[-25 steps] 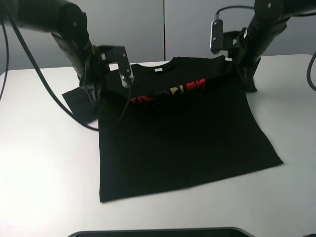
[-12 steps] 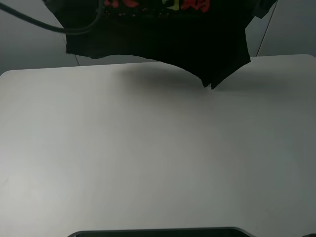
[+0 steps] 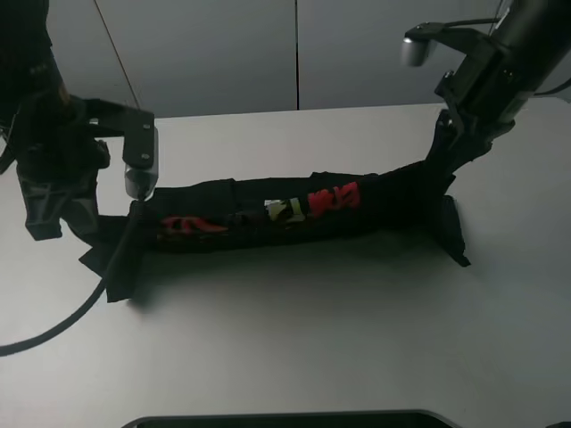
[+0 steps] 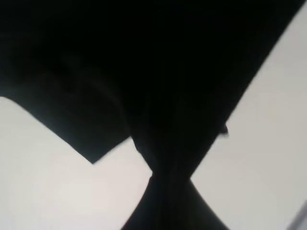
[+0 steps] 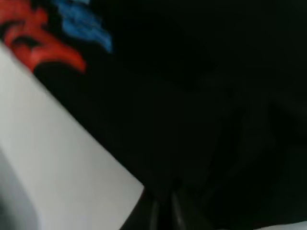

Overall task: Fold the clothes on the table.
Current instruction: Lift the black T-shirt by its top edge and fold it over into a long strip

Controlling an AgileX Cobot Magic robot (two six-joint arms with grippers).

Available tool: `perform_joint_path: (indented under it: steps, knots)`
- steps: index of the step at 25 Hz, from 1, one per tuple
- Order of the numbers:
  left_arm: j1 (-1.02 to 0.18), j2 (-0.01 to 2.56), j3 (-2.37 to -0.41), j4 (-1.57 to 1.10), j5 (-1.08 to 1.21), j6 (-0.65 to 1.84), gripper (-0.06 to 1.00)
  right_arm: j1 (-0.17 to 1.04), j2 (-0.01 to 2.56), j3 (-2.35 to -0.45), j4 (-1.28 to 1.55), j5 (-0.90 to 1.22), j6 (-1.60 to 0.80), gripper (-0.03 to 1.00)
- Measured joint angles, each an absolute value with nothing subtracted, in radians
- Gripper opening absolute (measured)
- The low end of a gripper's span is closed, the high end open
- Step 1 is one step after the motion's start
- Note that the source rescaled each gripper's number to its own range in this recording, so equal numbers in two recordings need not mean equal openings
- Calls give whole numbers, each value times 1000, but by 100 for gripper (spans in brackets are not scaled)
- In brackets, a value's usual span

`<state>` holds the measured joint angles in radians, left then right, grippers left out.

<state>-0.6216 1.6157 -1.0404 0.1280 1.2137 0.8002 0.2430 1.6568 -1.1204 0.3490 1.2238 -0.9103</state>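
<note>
The black T-shirt hangs bunched in a long band between my two grippers, sagging onto the white table. Red printed characters and a pale yellow one show along the band. My left gripper holds the left end above the table, with a sleeve drooping below it. My right gripper holds the right end about as high, with a sleeve hanging to the table. In the left wrist view, black cloth fills the frame over the fingers. The right wrist view shows black cloth with red and blue print.
A black cable loops from the left arm across the table's left side. A dark rounded edge shows at the bottom of the view. Grey wall panels stand behind the table.
The shirt lay flat with its top edge gripped, then was lifted high off the table. Now it is lowered again, bunched into a band, with both grippers farther apart.
</note>
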Motion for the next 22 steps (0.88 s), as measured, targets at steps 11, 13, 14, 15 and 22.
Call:
perform_joint_path:
  steps: [11,13,14,15,22]
  knots:
    - [-627,1607,-990,246,1104,794,0,243,1657,-970,370,1027,-942,0]
    - [-627,1607,-990,328,991,741,0,243,1657,-970,349,952,-943,0]
    - [-627,1607,-990,375,926,713,0,243,1657,-970,338,917,-945,0]
    - [-627,1607,-990,418,875,693,0,243,1657,-970,326,874,-947,0]
    - [-578,1677,-990,550,625,664,0,243,1659,-970,271,525,-960,0]
